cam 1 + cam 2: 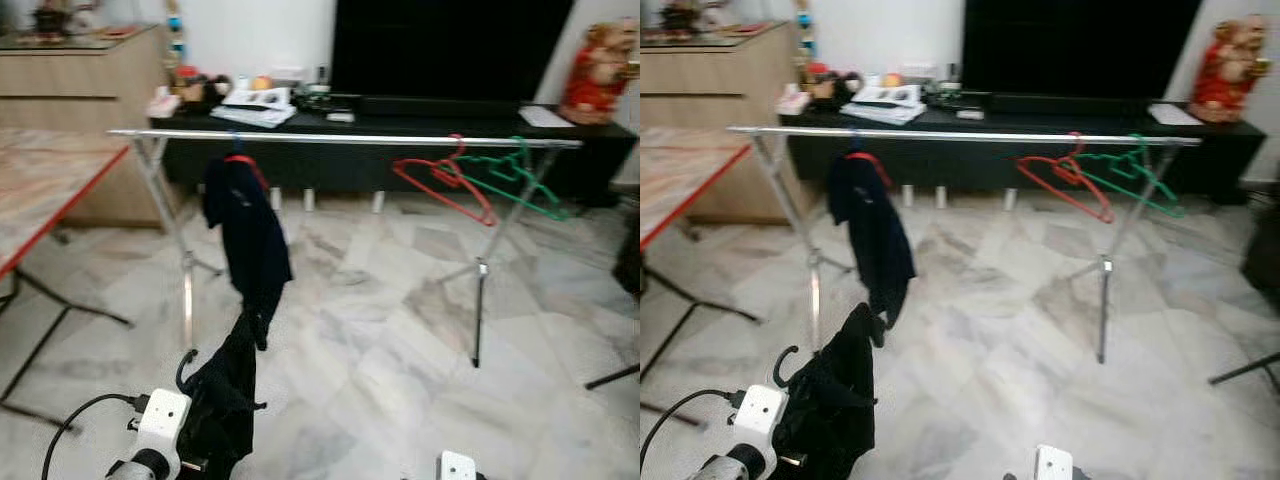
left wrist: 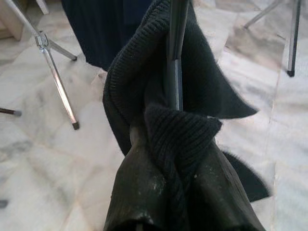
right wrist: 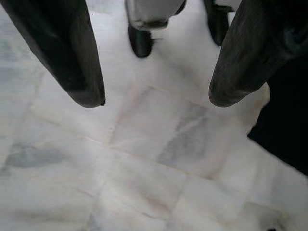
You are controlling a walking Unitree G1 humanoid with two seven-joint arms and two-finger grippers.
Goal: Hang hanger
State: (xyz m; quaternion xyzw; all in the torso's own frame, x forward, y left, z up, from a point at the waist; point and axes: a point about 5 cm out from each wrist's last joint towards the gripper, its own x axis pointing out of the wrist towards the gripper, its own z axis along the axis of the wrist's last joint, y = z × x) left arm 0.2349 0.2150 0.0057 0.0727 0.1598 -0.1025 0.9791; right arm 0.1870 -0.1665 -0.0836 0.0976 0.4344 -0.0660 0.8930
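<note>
Across the marble floor (image 1: 400,350), head views: a silver drying rack (image 1: 340,139) stands before a black bench (image 1: 420,125). Hung on its rail: a dark garment (image 1: 245,235) on a blue hanger, then an empty red hanger (image 1: 445,180) beside a green hanger (image 1: 515,180). Near the rack's dark garment, low, the left arm holds up a black garment on a hanger with a black hook (image 1: 183,368).

Left wrist view: left hand (image 2: 173,144) clamped on the hanger's stem (image 2: 175,53), knit fabric (image 2: 139,91) bunched around it.

Right wrist view: right hand (image 3: 154,101) open, fingers (image 3: 72,57) spread above the floor, holding nothing.

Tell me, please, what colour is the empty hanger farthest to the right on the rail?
Green: the empty hanger hangs beside a red one; clearest in the left eye view.
</note>
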